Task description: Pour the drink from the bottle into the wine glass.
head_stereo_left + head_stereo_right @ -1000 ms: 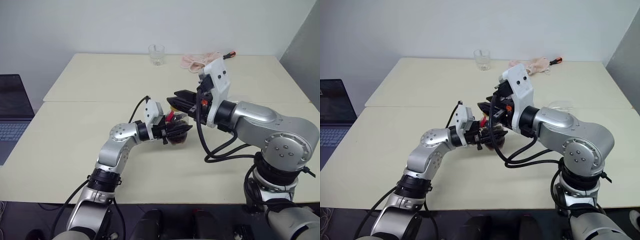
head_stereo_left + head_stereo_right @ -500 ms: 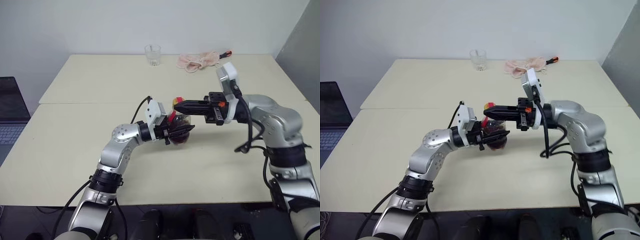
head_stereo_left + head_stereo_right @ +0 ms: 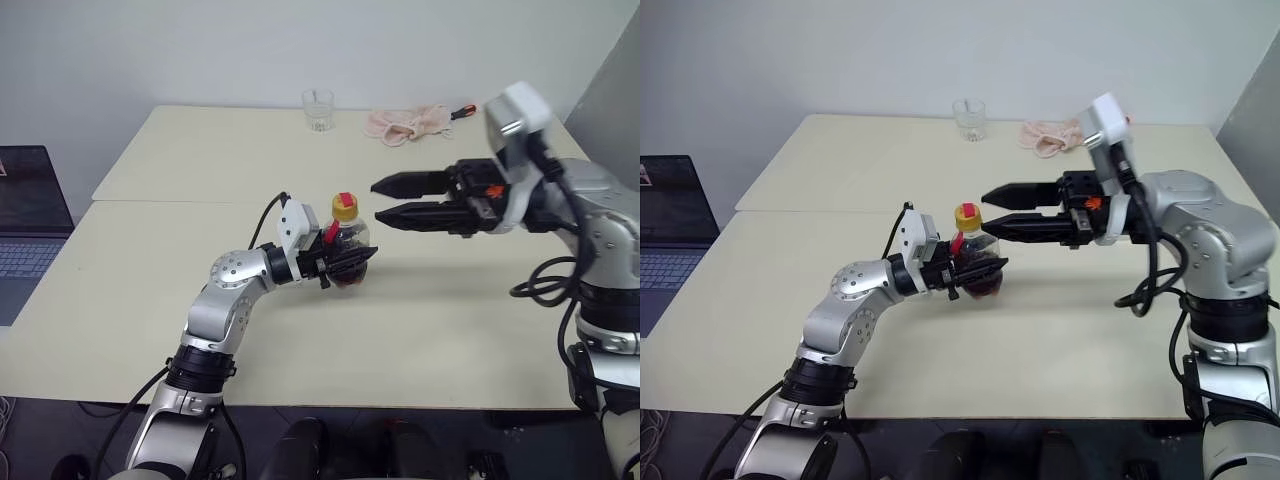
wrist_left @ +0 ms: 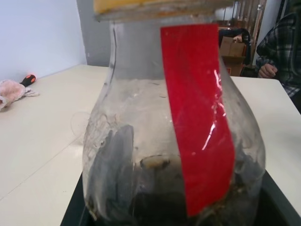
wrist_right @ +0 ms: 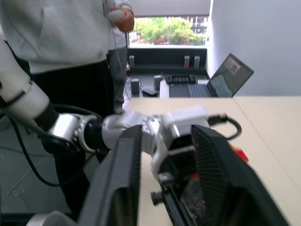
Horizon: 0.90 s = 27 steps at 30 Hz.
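Bottle (image 3: pixel 347 245) upright near the middle of the tabletop (image 3: pixel 200 160), yellow cap on, dark drink (image 3: pixel 350 273) low in its body. Left claw (image 3: pixel 345 265) pinches the bottle's lower body from the side. Right claw (image 3: pixel 385 200) level, pointing at the bottle, fingers spread, tips just beside the cap, not touching. Short tumbler (image 3: pixel 318 109) and pink cloth (image 3: pixel 405 122) at the far edge.

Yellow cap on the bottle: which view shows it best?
Left eye view: the yellow cap sits whole and unobstructed atop the bottle held by the left gripper. Right eye view shows it equally whole. Left wrist view catches just its lower edge.
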Available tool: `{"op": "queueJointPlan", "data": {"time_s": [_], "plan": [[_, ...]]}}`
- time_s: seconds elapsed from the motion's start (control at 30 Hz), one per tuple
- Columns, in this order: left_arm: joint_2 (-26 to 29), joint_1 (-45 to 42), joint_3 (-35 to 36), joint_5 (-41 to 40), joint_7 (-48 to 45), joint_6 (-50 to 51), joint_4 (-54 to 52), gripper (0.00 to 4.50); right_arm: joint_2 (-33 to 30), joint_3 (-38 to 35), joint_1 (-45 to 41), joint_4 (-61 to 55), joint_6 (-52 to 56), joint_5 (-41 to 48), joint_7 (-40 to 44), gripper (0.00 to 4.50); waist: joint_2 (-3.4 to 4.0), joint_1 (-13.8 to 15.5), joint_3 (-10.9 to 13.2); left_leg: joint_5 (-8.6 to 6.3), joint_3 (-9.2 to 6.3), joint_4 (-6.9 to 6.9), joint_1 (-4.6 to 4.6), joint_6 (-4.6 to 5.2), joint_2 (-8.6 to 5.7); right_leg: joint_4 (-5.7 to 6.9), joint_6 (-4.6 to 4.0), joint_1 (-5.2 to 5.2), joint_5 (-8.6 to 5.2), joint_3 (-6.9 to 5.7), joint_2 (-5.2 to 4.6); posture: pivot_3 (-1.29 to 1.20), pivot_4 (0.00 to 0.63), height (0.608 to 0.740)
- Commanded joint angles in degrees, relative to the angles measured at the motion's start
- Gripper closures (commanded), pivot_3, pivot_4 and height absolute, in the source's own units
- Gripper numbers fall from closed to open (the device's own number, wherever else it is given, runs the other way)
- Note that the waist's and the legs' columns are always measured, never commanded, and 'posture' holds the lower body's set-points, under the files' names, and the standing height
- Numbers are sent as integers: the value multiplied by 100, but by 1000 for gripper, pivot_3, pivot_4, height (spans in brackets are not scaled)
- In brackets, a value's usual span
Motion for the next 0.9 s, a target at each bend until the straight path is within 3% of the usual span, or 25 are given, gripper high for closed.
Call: {"op": "queueJointPlan", "data": {"time_s": [0.03,0.17,0.27,0.43,0.7,0.9], "plan": [[-25,-140,57,15,1,-203,14,2578,-16,-258,99,-651,475,-11,-1287,1262,0,-6,0,0,0,0,0,0,0,0,0,0,0,0,0,0,150,740],[-81,-296,25,154,43,-366,324,2578,276,-23,157,-1388,967,-675,-3102,0,0,-18,0,1,2,-3,0,-1,1,4,0,-5,0,2,0,0,150,740],[-162,-443,-6,271,58,-520,590,2578,795,-47,225,-1853,1819,-661,-4239,0,0,-21,0,1,3,-4,-1,-2,1,5,0,-7,0,5,-1,0,150,740],[-248,-601,-14,394,41,-737,904,2578,1571,-72,345,-2414,2614,-515,-5158,0,0,-22,0,2,3,-4,-1,-2,-1,5,0,-7,0,6,0,0,150,740],[-305,-695,-6,530,41,-950,1152,2578,2410,60,227,-2417,3269,-854,-6072,0,2,-38,-1,2,3,-5,0,-1,-2,13,0,-11,0,7,1,0,150,740],[-337,-696,7,572,47,-999,1182,2578,2584,115,242,-2316,3232,-1113,-6246,0,2,-44,-1,2,4,-4,0,-1,-4,15,0,-12,0,9,1,0,150,740]]}}
